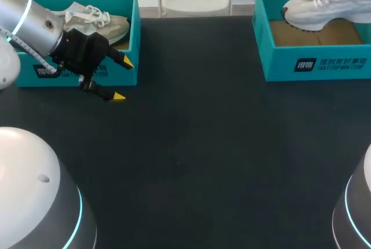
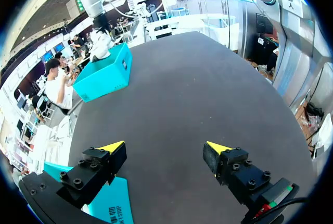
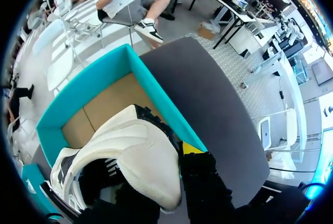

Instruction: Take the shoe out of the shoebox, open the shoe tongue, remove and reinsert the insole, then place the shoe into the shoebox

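Head view: left gripper (image 1: 122, 79) spread wide with nothing in it, hanging over the dark table (image 1: 203, 145) just in front of the left shoebox (image 1: 124, 74). A beige shoe (image 1: 101, 24) lies inside that box. The right shoebox (image 1: 316, 66) is at the far right of the table. The white shoe (image 1: 324, 7) is over it, tilted, toe toward the box's left wall, heel raised past the back wall.

Left wrist view: left gripper (image 2: 165, 147) has both yellow tips far apart, bare table between and ahead of them. A corner of the left shoebox (image 2: 112, 206) shows under one finger. The right shoebox (image 2: 104, 75) is well ahead across the table, with the right arm (image 2: 96, 5) above it and the white shoe (image 2: 99, 47) hanging at its end.

Right wrist view: right gripper (image 3: 166, 166) holds the white shoe (image 3: 135, 153). One yellow tip presses at the sole side; the other finger is mostly hidden behind the shoe. The shoe hangs over the cardboard floor of the right shoebox (image 3: 88, 81).
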You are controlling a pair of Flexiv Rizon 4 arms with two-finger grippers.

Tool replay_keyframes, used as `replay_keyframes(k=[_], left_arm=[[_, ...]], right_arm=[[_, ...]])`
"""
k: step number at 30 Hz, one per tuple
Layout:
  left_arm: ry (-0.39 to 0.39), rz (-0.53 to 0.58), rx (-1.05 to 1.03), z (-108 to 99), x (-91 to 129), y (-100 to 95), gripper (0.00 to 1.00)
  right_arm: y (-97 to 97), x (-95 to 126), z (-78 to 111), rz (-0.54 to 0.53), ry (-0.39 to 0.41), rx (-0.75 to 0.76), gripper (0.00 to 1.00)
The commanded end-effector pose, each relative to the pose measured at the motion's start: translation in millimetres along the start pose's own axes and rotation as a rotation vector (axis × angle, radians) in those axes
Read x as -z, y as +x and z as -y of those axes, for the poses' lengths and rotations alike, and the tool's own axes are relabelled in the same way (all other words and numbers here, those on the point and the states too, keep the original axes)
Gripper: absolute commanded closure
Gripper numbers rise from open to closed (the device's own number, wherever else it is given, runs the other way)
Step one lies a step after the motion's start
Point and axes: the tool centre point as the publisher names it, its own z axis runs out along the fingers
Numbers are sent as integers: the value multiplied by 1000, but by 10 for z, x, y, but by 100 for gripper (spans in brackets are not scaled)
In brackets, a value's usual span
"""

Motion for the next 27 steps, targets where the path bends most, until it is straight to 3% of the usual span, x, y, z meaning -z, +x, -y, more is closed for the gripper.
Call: replay_keyframes(k=[1, 12, 27], left_arm=[[-2, 0, -1, -1, 3, 9, 0], [-2, 0, -1, -1, 3, 9, 0], [-2, 0, -1, -1, 3, 9, 0]], right_arm=[[81, -141, -89, 8, 7, -1, 100], [175, -431, -130, 9, -19, 28, 100], [101, -721, 153, 27, 26, 12, 100]])
